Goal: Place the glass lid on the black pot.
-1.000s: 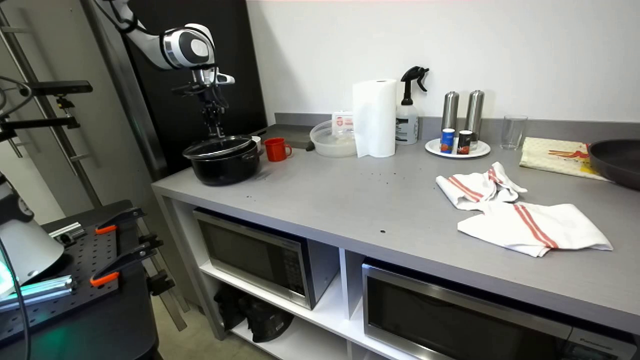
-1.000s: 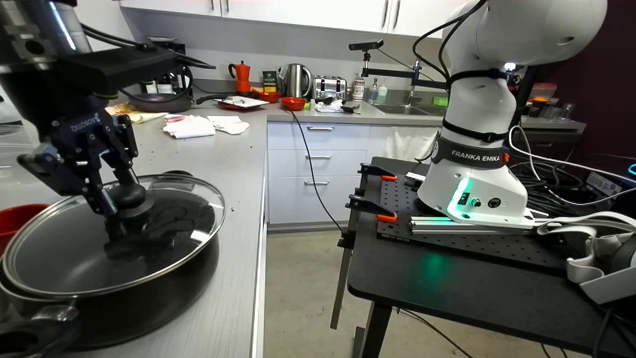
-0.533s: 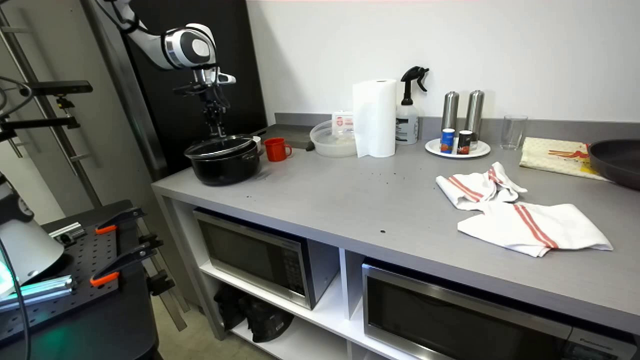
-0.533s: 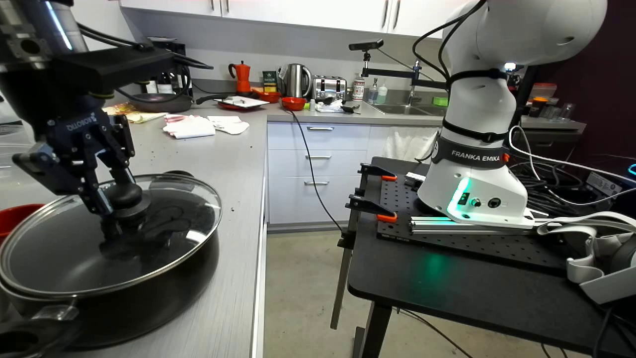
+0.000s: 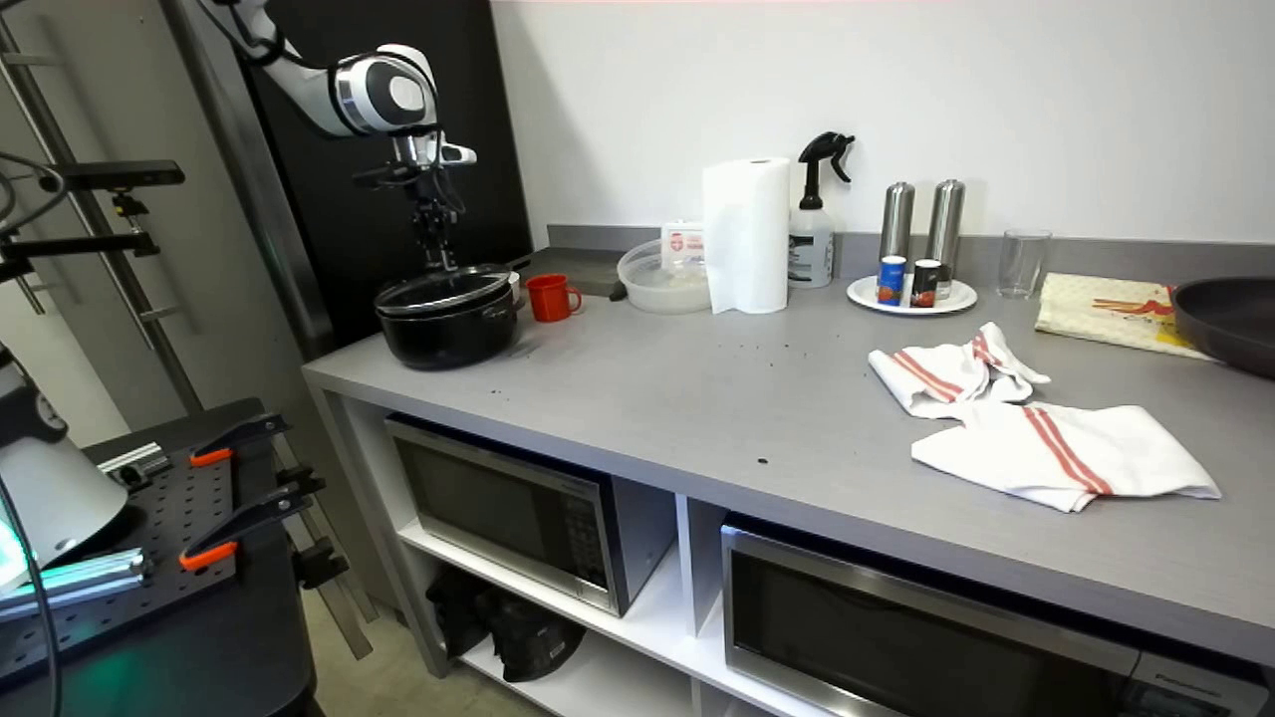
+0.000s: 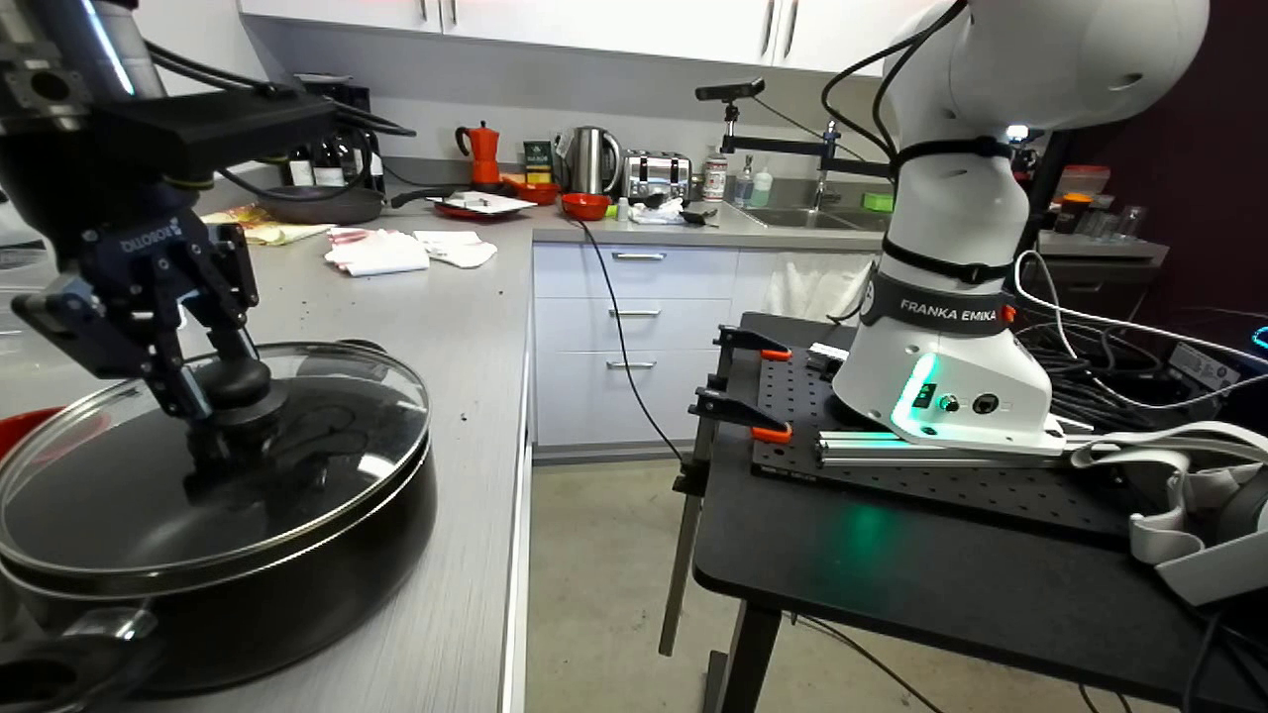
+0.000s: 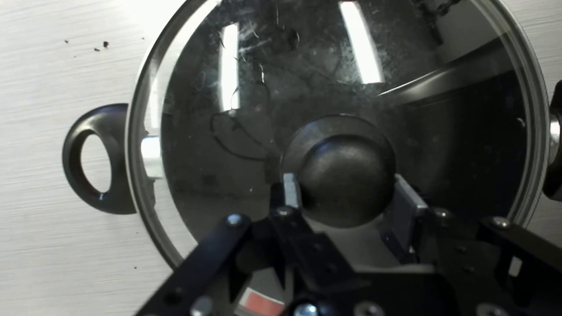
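The glass lid is a clear disc with a metal rim, lying almost level over the black pot. Its dark knob sits between the two finger pads of my gripper, which is shut on it. From an exterior view, the gripper comes down from above onto the glass lid. A thin band of the black pot shows under the lid's rim; whether the lid rests on it or hovers slightly is unclear. One pot handle sticks out at the left in the wrist view.
A red mug stands close beside the pot. Past it are a clear plastic tub and a paper towel roll. The pot is near the counter's end and front edge; a dark refrigerator rises behind.
Gripper and lid together have shifted slightly toward the red mug's side, bringing the lid more squarely over the pot. The pot has not moved; the grip on the knob is unchanged.
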You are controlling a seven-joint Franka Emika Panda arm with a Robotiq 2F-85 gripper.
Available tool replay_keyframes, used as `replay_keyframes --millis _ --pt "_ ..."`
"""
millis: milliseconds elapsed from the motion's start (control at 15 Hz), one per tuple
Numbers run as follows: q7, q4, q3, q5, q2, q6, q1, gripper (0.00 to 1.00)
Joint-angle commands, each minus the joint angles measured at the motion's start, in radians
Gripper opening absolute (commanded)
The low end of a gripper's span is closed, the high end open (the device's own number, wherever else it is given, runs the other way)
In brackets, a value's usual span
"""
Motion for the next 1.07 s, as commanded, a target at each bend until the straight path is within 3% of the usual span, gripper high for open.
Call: replay_keyframes --millis 0,667,733,800,867,1000 --pt "-0.033 0.039 0.005 0.023 0.012 -0.028 -0.006 0.24" --pt "-0.039 0.048 0.006 0.027 0.035 -0.027 -0.006 0.24" --pt "-0.039 0.048 0.006 0.029 0.036 -0.030 -0.006 0.44" --pt "-0.039 0.048 0.006 0.030 0.036 -0.031 -0.006 0.74" --pt "-0.037 0.047 0.006 0.030 0.035 -0.030 -0.006 0.75" --pt "-0.038 0.049 0.005 0.030 0.034 -0.031 -0.006 0.88"
